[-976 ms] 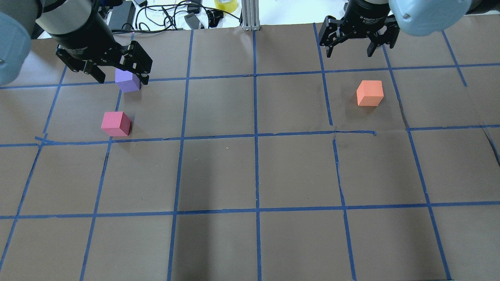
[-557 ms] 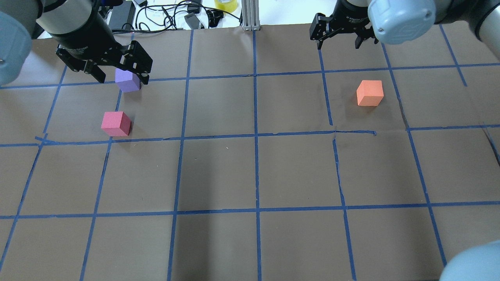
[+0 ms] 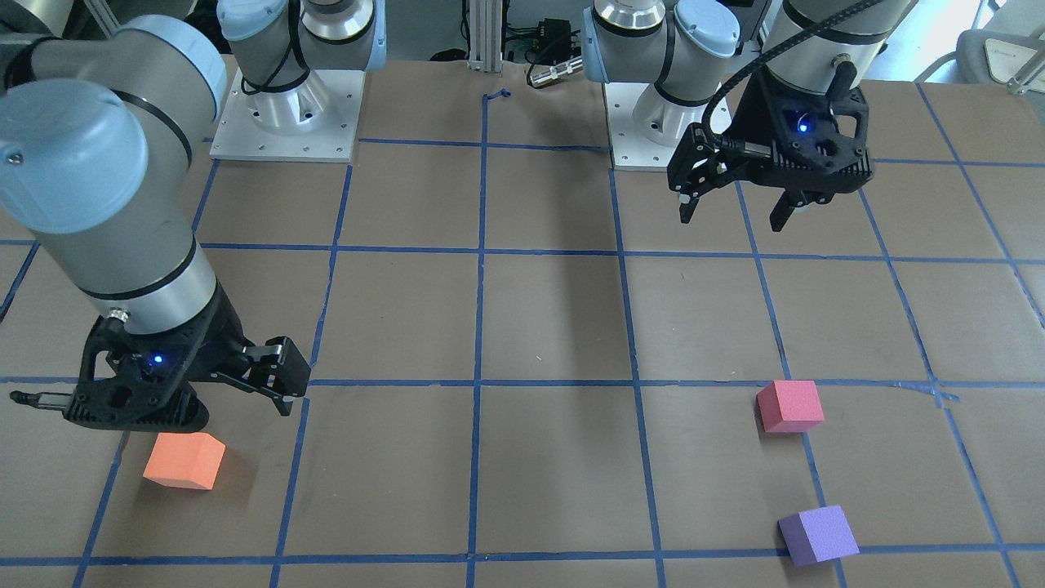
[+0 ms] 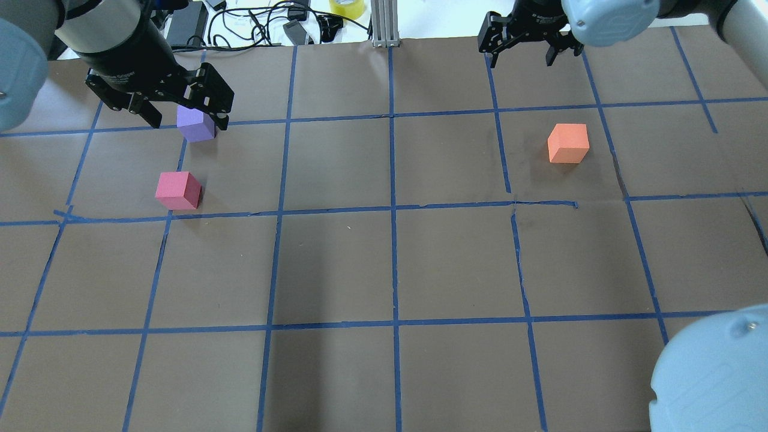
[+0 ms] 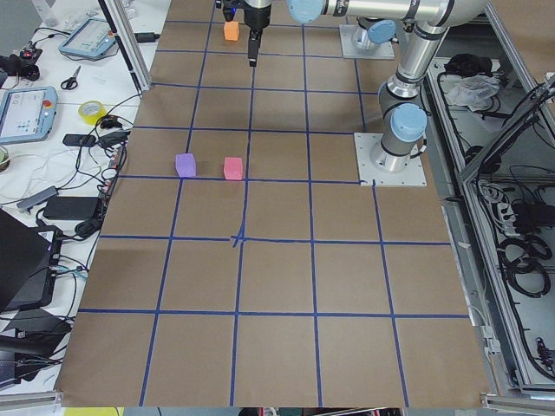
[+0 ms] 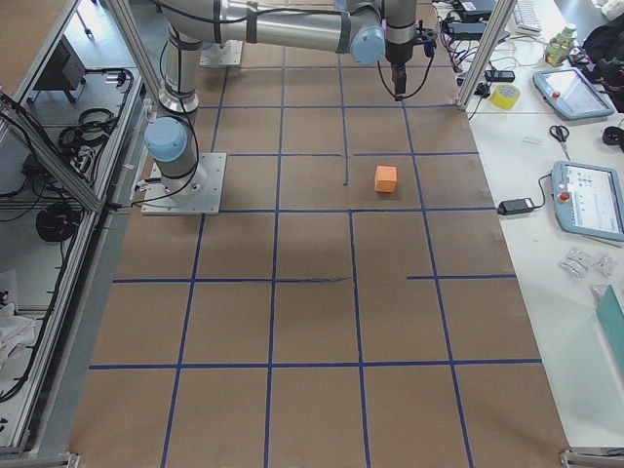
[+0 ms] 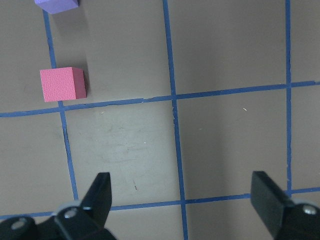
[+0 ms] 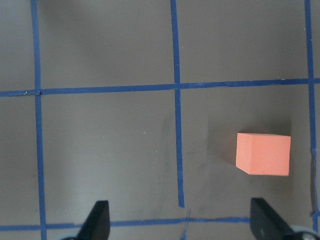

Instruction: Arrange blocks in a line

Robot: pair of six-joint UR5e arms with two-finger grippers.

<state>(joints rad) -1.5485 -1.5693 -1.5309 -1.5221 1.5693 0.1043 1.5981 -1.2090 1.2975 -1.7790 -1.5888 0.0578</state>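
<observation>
The orange block [image 4: 567,143] lies alone on the right half of the table. The pinkish-red block [image 4: 177,190] and the purple block [image 4: 196,124] lie close together on the left half, apart from each other. My left gripper [image 4: 187,120] is open and empty, held high; in the left wrist view [image 7: 182,200] the pinkish-red block [image 7: 62,84] and the purple block [image 7: 56,5] lie ahead to its left. My right gripper [image 4: 521,60] is open and empty, hovering to the left of the orange block, which sits ahead of its right finger in the right wrist view [image 8: 263,153].
Brown paper with a blue tape grid [image 4: 393,210] covers the table. Cables, a yellow tape roll [image 4: 347,7] and an aluminium post [image 4: 384,24] sit past the far edge. The two arm bases [image 3: 286,106] [image 3: 653,122] stand at the robot's side. My right arm's elbow [image 4: 714,372] overhangs the near right corner.
My right gripper has moved toward the far edge and a little left, and its elbow has come into view at the lower right. The left arm and all three blocks have not moved.
</observation>
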